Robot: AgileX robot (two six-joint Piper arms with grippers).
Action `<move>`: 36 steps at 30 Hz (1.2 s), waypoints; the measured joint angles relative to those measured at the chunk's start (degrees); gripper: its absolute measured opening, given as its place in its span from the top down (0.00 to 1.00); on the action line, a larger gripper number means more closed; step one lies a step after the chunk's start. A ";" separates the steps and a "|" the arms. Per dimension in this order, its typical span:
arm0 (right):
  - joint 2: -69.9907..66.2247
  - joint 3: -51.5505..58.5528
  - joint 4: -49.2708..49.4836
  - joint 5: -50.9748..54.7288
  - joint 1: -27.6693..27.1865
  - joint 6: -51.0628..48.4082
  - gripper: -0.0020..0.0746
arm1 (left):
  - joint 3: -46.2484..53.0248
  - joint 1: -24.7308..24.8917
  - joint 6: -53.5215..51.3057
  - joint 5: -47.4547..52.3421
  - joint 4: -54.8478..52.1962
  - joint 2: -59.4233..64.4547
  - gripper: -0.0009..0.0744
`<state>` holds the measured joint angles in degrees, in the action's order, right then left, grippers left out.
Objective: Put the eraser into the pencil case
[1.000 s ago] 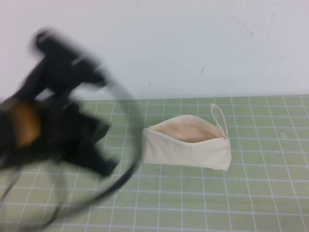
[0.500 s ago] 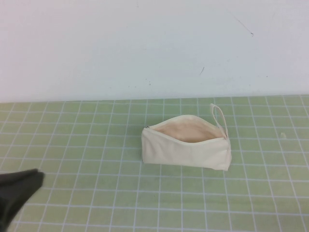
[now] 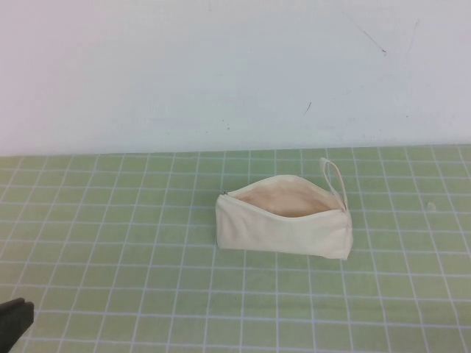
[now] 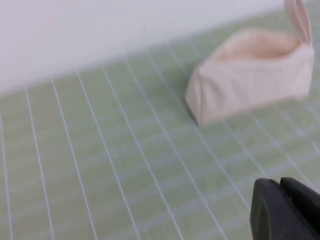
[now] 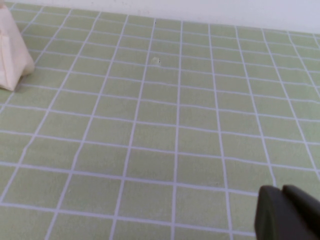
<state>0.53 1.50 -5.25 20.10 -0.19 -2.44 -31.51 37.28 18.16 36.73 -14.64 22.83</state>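
Green squares w/ white lines cover the tabletop (image 3: 110, 243), and a white wall stands behind it. On it sits the pencil case (image 3: 283, 224), near the middle, zip open, beige inside showing, thin loop strap (image 3: 333, 180) at its right end. No eraser shows. Left tool (image 4: 287, 212) is a dark bit at the near left corner, well apart from the case; it's shut and empty. Right tool (image 5: 287, 212) is low over bare squares; it's shut and empty too.

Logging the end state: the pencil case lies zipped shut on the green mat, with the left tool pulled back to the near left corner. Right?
Not quite. The high view shows the pencil case unzipped, mouth gaping and beige lining visible. The rest holds: it lies on the green mat, left tool at the near left corner. The right tool is off to its right.
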 joint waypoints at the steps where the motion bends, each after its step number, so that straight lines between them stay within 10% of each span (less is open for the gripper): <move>1: 0.00 0.00 0.00 0.00 0.00 0.00 0.98 | 2.04 -0.57 0.16 -2.71 -0.92 -1.68 0.99; 20: 0.00 0.00 0.00 0.00 0.00 0.00 0.98 | 27.18 -33.69 -1.31 -22.38 6.28 -23.44 0.99; 36: 0.00 0.00 0.00 0.00 0.00 0.00 0.98 | 32.93 -37.32 -15.00 -18.45 17.64 -23.44 0.99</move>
<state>0.53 1.50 -5.25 20.10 -0.19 -2.44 1.42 -0.03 3.16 18.28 2.99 -0.60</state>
